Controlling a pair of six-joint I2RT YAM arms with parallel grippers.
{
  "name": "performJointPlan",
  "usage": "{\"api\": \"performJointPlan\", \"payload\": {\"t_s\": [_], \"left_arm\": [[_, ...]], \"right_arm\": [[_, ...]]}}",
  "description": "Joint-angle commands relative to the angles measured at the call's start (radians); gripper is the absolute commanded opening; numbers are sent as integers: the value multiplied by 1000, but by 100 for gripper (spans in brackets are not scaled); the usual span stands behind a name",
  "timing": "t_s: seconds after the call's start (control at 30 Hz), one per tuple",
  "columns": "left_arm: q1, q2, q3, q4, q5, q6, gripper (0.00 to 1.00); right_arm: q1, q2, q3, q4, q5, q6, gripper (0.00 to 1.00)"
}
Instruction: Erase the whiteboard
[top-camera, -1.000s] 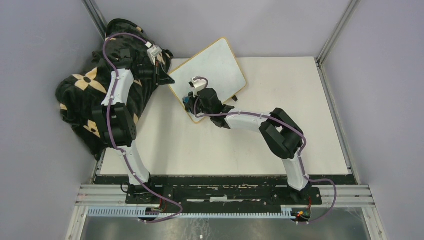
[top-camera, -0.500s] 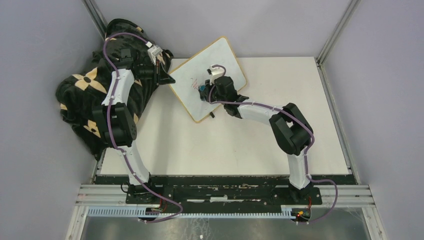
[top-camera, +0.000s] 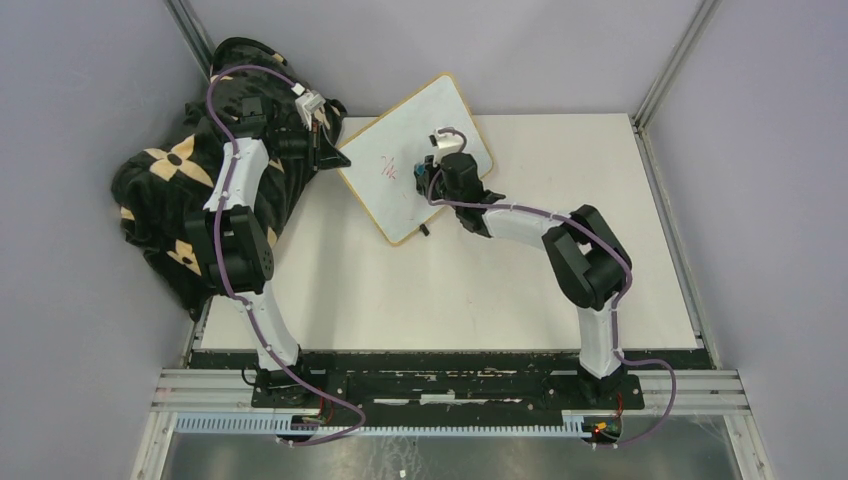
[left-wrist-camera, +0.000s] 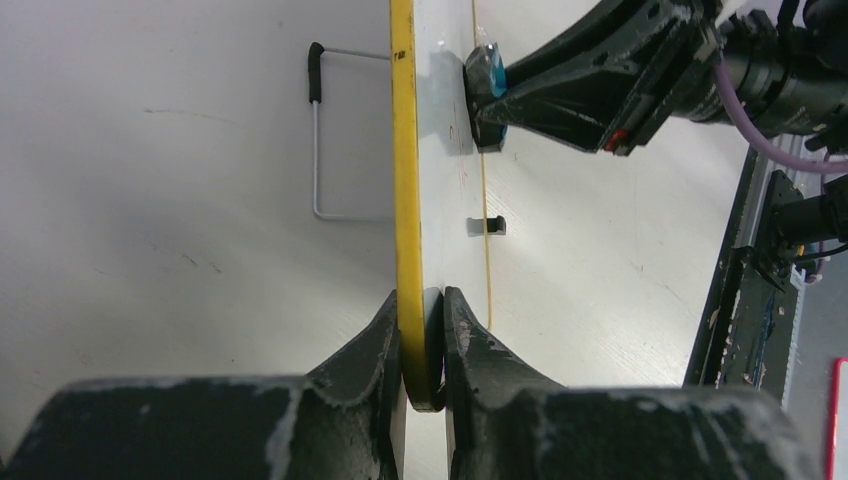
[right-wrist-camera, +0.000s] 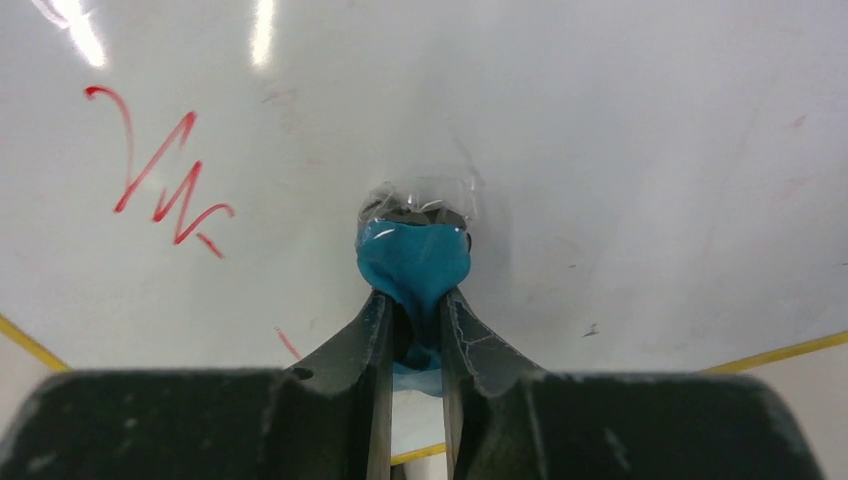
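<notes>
The whiteboard (top-camera: 410, 120), white with a tan wooden frame, lies slanted at the table's far middle. A red zigzag mark (top-camera: 388, 171) shows on its left part and appears again in the right wrist view as a red scribble (right-wrist-camera: 160, 180). My left gripper (top-camera: 336, 158) is shut on the board's left edge, its jaws clamping the yellow-looking frame (left-wrist-camera: 402, 150). My right gripper (right-wrist-camera: 415, 300) is shut on a blue eraser (right-wrist-camera: 413, 255), which it presses against the white surface to the right of the red mark. From above, the eraser (top-camera: 418, 177) sits near the board's centre.
A black and tan patterned cloth (top-camera: 165, 195) is heaped against the left wall under my left arm. The white table (top-camera: 450, 290) runs to a metal rail at the near edge. A small black foot (top-camera: 424, 231) pokes out at the board's near edge.
My right gripper has slid the eraser from the board's near corner up and rightward to its centre, uncovering the red zigzag. The left gripper and the board have stayed still.
</notes>
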Motion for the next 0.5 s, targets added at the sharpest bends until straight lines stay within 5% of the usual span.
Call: {"api": "performJointPlan", "payload": {"t_s": [0.0, 0.23, 0.47], "left_arm": [[-30, 12, -13, -24, -55, 59, 3], [-29, 12, -9, -24, -54, 56, 3], [-30, 10, -15, -23, -55, 59, 3]], "right_arm": [[106, 6, -24, 36, -32, 14, 1], [161, 14, -40, 52, -10, 16, 1], [89, 31, -20, 5, 33, 21, 1]]}}
